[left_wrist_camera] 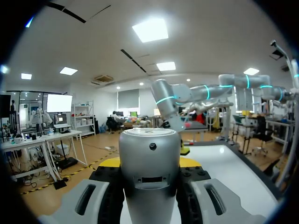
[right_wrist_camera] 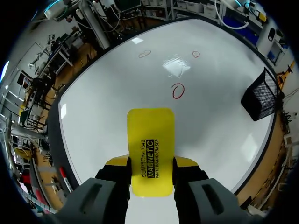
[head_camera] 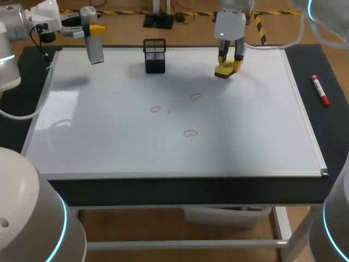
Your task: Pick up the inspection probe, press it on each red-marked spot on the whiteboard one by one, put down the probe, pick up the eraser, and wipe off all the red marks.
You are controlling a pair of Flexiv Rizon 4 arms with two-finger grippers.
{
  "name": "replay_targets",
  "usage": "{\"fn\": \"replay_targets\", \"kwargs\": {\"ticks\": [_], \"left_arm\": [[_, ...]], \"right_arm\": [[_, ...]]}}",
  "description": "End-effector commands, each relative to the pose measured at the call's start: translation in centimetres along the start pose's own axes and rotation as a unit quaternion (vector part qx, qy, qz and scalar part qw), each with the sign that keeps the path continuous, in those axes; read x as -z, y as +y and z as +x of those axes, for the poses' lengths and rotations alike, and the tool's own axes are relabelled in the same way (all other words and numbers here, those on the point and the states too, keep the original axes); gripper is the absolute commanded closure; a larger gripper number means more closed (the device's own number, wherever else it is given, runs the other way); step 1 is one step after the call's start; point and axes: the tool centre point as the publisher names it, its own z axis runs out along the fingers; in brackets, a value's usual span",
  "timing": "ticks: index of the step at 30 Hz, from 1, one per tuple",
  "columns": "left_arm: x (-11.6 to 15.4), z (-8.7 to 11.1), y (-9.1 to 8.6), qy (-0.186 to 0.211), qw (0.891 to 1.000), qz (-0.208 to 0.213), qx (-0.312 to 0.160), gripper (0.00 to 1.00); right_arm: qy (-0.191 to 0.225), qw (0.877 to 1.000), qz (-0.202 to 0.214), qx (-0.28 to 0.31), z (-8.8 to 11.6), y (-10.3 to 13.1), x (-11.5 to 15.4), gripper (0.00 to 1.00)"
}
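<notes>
Eraser (head_camera: 224, 70) is pinched in the right gripper (head_camera: 230, 59) over the far part of the whiteboard (head_camera: 109, 142), right of the mesh basket (head_camera: 155, 54). Probe (head_camera: 94, 46) is clamped in the left gripper (head_camera: 91, 30) above the board's far left corner. 3 red marks (head_camera: 190, 133) show mid-board. Red marker (head_camera: 320, 90) lies on the table (head_camera: 305, 60), right of the board.

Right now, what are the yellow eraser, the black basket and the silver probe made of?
The whiteboard eraser: smooth hard plastic, it seems; even yellow colour, printed lettering. The mesh pen holder: probably metal wire mesh; you can see through its grid. The inspection probe: satin grey casing, metal or plastic, I cannot tell; soft sheen, one small dark dot.
</notes>
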Motion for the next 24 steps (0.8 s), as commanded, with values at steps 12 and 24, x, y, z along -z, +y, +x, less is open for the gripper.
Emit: {"fn": "replay_targets", "kwargs": {"ticks": [12, 24], "left_arm": [[0.0, 0.2, -0.2, -0.002, 1.000, -0.001, -0.001, 1.00], [0.0, 0.2, -0.2, -0.002, 1.000, -0.001, -0.001, 1.00]], "right_arm": [[-0.021, 0.988, 0.147, -0.042, 7.3, 0.5, 0.0, 1.00], [-0.032, 0.986, 0.147, -0.068, 9.1, -0.1, -0.6, 1.00]]}}
